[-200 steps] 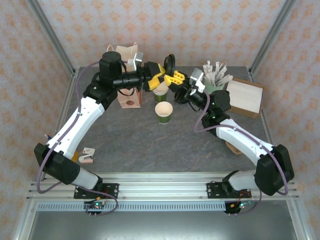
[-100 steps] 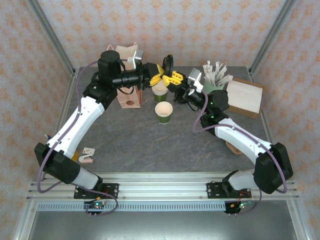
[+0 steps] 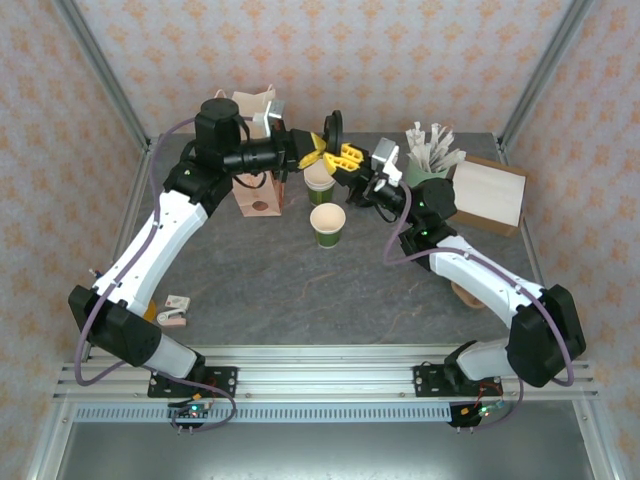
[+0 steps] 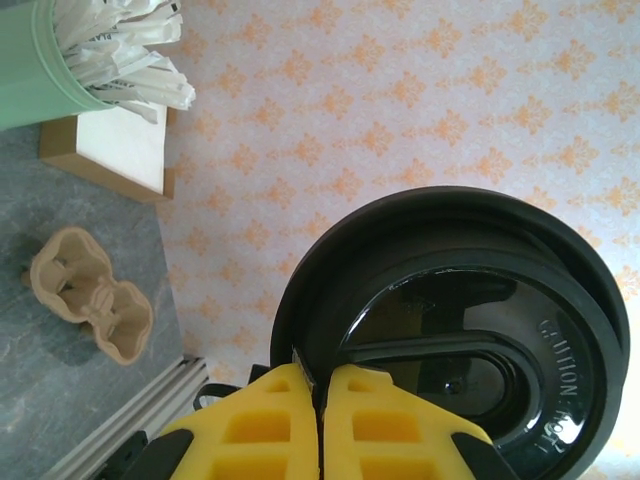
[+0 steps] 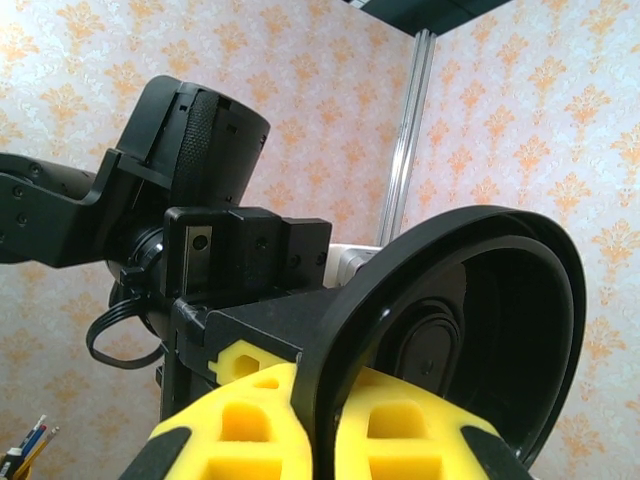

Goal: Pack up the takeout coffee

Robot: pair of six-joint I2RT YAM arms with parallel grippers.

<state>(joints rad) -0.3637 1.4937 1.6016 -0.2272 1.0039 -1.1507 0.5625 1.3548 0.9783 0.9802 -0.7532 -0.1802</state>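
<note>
Standing on edge, lid (image 4: 470,330) (left gripper (image 4: 318,385), right gripper (image 5: 315,420) pinching rim).

From above, the far dark-green-banded paper cup (image 3: 320,185) sits half under the yellow gripper fingers (image 3: 347,155), its mouth mostly covered, and the round black plastic lid (image 3: 333,130) shows as a thin edge. The brown paper bag (image 3: 258,198) stands partly behind the left arm (image 3: 165,230); the moulded pulp cup carrier (image 3: 463,293) pokes from under the right forearm (image 3: 480,275) (a corner, no more). The small pale thing (image 3: 176,310) by the table's (image 3: 300,300) left edge is too tiny to name.
</note>
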